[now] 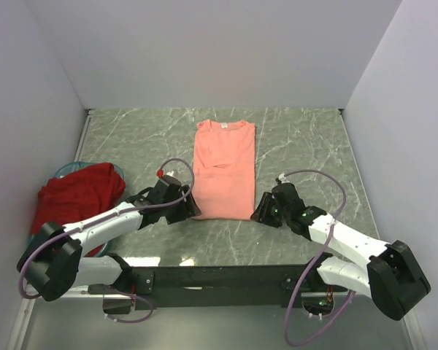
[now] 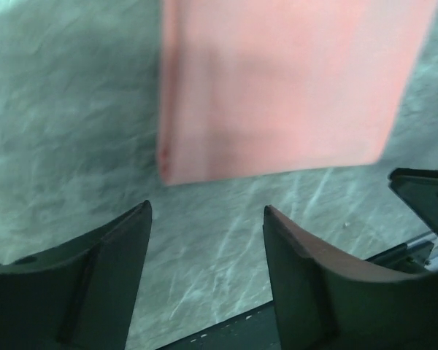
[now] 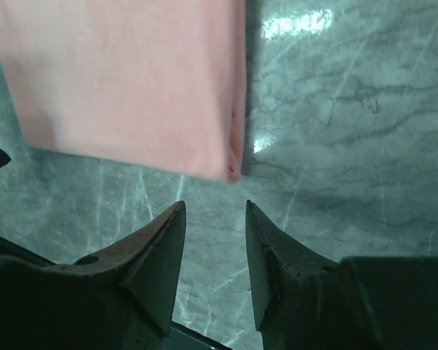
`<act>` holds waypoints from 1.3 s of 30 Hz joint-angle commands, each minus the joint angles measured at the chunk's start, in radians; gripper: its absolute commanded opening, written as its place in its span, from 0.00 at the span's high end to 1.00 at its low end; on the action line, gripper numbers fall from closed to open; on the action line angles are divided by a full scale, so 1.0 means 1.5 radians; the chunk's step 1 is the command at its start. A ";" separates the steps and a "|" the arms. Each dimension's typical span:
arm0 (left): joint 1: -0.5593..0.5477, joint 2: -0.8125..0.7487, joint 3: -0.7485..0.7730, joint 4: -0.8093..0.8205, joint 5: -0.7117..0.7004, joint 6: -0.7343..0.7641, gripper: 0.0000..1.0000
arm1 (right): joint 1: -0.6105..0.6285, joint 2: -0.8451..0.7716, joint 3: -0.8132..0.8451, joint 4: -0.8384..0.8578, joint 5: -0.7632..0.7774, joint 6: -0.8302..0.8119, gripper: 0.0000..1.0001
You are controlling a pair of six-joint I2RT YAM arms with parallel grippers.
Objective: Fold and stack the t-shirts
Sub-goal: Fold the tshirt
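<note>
Both grippers hold nothing: the left gripper (image 2: 206, 211) is spread wide and the right gripper (image 3: 215, 205) is parted more narrowly. The salmon-pink t-shirt (image 1: 223, 171) lies flat on the marble table (image 1: 306, 146), folded into a strip running near to far with its collar at the far end. Its near corners lie just beyond each gripper's fingertips, and its hem lies between the two grippers.

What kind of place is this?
Probably a lab test cell: plain white walls box in a marble-patterned table, with a left arm and right arm mounted at its near edge.
</note>
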 commanded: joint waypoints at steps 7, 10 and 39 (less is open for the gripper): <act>0.000 0.030 -0.021 0.060 -0.009 -0.008 0.36 | -0.004 0.037 -0.016 0.068 -0.003 0.027 0.54; 0.004 0.054 -0.024 0.076 -0.008 -0.008 0.42 | -0.004 0.066 -0.018 0.095 -0.011 0.034 0.55; 0.015 0.082 -0.047 0.135 0.019 -0.015 0.99 | -0.006 0.101 -0.013 0.129 0.008 0.049 0.95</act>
